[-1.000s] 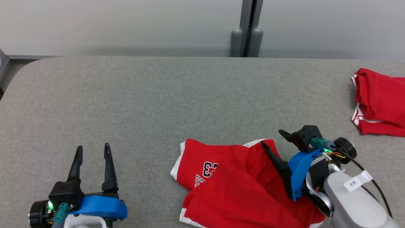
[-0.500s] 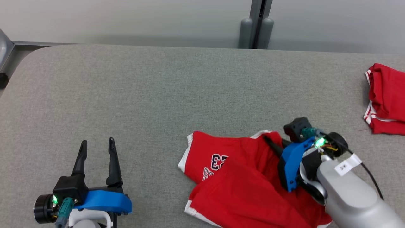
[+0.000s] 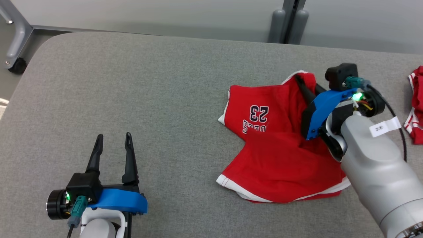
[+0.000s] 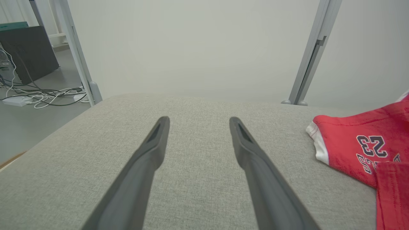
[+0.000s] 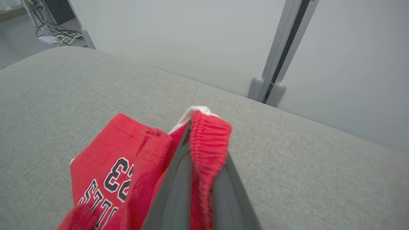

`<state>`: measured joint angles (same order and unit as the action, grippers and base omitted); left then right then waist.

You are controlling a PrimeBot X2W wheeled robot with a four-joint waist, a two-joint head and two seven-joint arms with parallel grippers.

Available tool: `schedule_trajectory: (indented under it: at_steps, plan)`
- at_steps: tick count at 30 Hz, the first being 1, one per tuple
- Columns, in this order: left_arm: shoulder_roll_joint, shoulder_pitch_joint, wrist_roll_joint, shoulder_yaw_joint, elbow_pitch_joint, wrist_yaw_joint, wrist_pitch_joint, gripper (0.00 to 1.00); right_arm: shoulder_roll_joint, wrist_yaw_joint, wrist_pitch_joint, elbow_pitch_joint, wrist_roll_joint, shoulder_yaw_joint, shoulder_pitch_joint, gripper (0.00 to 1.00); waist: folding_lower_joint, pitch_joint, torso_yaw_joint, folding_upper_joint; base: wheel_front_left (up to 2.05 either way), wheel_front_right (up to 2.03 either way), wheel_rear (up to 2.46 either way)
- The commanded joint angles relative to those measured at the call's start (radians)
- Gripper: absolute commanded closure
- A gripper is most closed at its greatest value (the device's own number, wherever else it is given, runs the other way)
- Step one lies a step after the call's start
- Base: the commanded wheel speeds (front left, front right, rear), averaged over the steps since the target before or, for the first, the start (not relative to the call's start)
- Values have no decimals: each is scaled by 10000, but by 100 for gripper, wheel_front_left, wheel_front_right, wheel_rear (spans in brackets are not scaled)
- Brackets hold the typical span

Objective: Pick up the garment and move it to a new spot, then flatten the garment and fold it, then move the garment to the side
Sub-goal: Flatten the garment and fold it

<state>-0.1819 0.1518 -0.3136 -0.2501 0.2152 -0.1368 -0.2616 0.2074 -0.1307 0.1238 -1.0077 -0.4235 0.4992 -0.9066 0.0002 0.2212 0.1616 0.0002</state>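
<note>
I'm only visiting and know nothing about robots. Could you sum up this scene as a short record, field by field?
Surface: grey fabric-covered table
Garment: red shorts with white trim and the number 23, crumpled, right of centre
Right gripper: shut on the ribbed waistband at the shorts' far edge
Left gripper: open, empty, at the near left, apart from the shorts
Other item: second red garment at the table's right edge
Stage: shorts gripped, not yet flattened or folded
</note>
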Motion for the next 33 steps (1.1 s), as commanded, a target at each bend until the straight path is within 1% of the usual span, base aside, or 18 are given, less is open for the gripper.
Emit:
schedule_trajectory:
  at_steps: [1, 2, 3, 6, 9, 12, 15, 19, 21, 24, 28, 33]
  plan:
    - [40, 116, 92, -9, 42, 45, -44, 0, -73, -2, 82, -247, 16, -22, -99, 100, -2, 12, 29, -2, 0, 0, 0]
    - [75, 142, 95, -7, 74, 68, -44, 0, -116, -2, 153, -521, 97, 3, -180, 52, -2, -1, 44, -2, 0, 0, 0]
    - [112, 159, 113, 1, 114, 99, -44, 0, -174, -2, 337, -734, 87, -26, -270, 0, -2, -30, 48, -2, 0, 0, 0]
    - [140, 92, 162, 84, 196, 131, -44, 0, -328, -2, 898, -1089, 95, -7, -265, 0, -2, -156, -61, -2, 0, 0, 0]
    - [93, -82, 237, 209, 242, 196, -44, 0, -193, -2, 1282, -1063, -102, -160, -7, 0, -2, -327, -271, -2, 0, 0, 0]
    - [34, -252, 276, 310, 238, 235, -45, 0, 59, -2, 1402, -656, -296, -429, 387, 0, -2, -491, -534, -2, 0, 0, 0]
    - [-46, -422, 316, 414, 183, 186, -45, 0, 409, -2, 1415, 480, -273, -879, 929, 0, -2, -621, -857, -2, 0, 0, 0]
    - [-148, -622, 334, 551, 131, 192, -45, 0, 736, -2, 1421, 2231, 3, -1571, 2192, 0, -2, -792, -1224, -2, 0, 0, 0]
    - [-158, -736, 357, 548, 70, 140, -45, 0, 768, -2, 1422, 3132, 228, -1946, 2951, 0, -2, -880, -1388, -2, 0, 0, 0]
    - [-250, -879, 348, 589, 51, 156, -45, 0, 660, -2, 1422, 4342, 530, -2563, 4121, 0, -2, -1020, -1586, -2, 0, 0, 0]
    - [-315, -1055, 316, 597, 1, 110, -32, 0, 342, -2, 1423, 5801, 904, -3382, 5614, 0, -2, -1171, -1741, -2, 0, 0, 0]
    - [-456, -1203, 289, 599, -73, 60, 30, 0, -226, -2, 1423, 7166, 1367, -4003, 7178, 0, -2, -1280, -1854, -2, 0, 0, 0]
